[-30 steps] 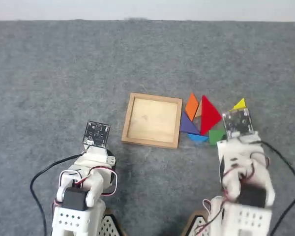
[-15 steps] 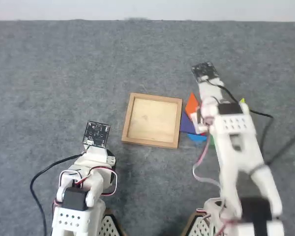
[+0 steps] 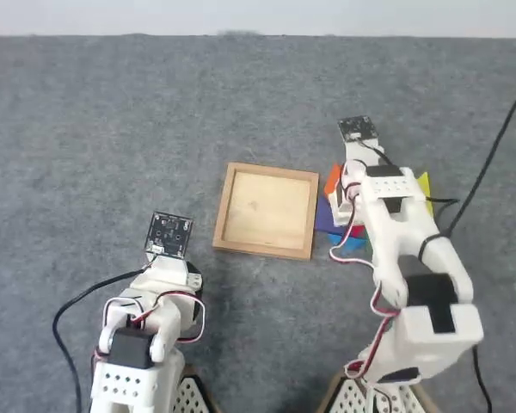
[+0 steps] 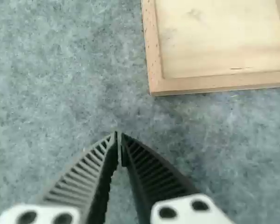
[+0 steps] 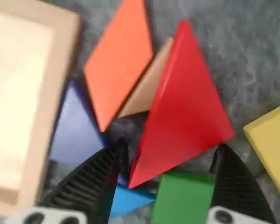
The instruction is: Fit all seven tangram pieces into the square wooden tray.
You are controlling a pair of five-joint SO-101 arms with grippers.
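Note:
The square wooden tray (image 3: 268, 211) lies mid-table with nothing in it; its rim (image 4: 152, 70) and edge (image 5: 46, 107) show in both wrist views. The tangram pieces cluster against its right side: an orange parallelogram (image 5: 120, 63), a tan piece (image 5: 147, 91), a red triangle (image 5: 182, 102), a dark blue triangle (image 5: 74, 133), a light blue piece (image 5: 126, 198), a green square (image 5: 182, 198) and a yellow piece (image 5: 270, 140). My right gripper (image 5: 170, 156) stands open over the pile, its fingers either side of the red triangle's lower corner. My left gripper (image 4: 118, 137) is shut on nothing, above bare carpet near the tray.
Grey carpet (image 3: 112, 112) covers the table. The right arm (image 3: 396, 224) stretches over the pieces, hiding most of them from above. The left arm (image 3: 155, 292) rests at the front left. Open carpet lies left of and behind the tray.
The right arm has swung forward from its folded rest near the front and lowered over the piece cluster. The left arm has stayed still.

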